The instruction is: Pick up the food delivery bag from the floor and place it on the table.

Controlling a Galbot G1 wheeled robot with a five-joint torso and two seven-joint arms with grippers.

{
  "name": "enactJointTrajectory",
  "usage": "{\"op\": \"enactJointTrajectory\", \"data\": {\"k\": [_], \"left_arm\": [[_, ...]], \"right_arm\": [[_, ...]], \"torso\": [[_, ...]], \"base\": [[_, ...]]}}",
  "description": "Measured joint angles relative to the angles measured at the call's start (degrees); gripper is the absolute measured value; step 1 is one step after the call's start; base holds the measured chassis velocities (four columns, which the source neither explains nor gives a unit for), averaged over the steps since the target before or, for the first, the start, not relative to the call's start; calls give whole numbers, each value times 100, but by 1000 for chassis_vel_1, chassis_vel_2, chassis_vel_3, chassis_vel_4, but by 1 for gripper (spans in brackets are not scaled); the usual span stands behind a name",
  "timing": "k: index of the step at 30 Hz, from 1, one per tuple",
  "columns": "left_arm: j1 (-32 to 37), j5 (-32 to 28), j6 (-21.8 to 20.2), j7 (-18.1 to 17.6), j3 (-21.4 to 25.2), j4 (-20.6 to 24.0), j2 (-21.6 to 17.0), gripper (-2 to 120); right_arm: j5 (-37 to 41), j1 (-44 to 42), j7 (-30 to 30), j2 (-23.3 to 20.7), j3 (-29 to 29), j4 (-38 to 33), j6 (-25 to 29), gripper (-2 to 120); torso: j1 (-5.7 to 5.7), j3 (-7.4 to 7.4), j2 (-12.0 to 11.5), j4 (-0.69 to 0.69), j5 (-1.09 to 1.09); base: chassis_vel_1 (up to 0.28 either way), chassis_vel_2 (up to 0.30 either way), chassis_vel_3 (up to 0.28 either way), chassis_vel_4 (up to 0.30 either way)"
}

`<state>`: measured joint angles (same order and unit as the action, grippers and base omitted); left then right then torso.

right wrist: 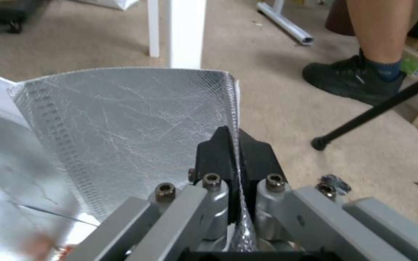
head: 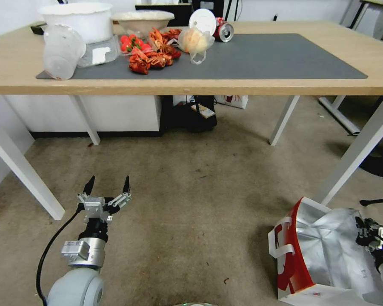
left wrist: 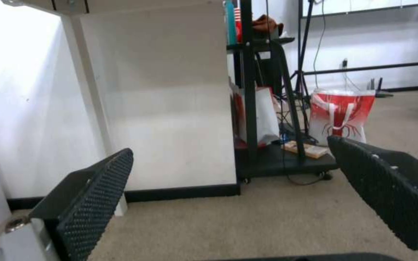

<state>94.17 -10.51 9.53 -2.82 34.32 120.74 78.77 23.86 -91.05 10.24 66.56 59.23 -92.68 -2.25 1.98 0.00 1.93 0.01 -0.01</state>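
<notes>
Stained beige carpet floor [head: 191, 212] under light-wood bench [head: 242, 83]. Food delivery bag [head: 323, 250] on floor at robot's right, mouth open. Right gripper [right wrist: 233, 145] clamped on foil-lined rim, apparently for lifting. Left gripper [head: 108, 187] hovers low, fingers spread wide, holding nothing.

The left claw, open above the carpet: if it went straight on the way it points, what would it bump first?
Probably the white panel under the light-wood table, judging by the left claw; depth is unclear.
</notes>
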Motion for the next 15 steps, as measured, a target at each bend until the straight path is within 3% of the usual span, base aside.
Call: {"op": "enactJointTrajectory", "data": {"k": [10, 15], "left_arm": [[-43, 20, 0, 3, -6, -25, 43, 100], [-56, 8, 12, 2, 66, -40, 50, 100]], "right_arm": [[462, -204, -92, 136, -131, -753, -27, 0], [622, -317, -82, 179, -275, -1614, -134, 0]], "torso": [[0, 0, 0, 0, 0], [0, 0, 0, 1, -1]], "base": [[0, 0, 0, 0], [0, 0, 0, 0]]}}
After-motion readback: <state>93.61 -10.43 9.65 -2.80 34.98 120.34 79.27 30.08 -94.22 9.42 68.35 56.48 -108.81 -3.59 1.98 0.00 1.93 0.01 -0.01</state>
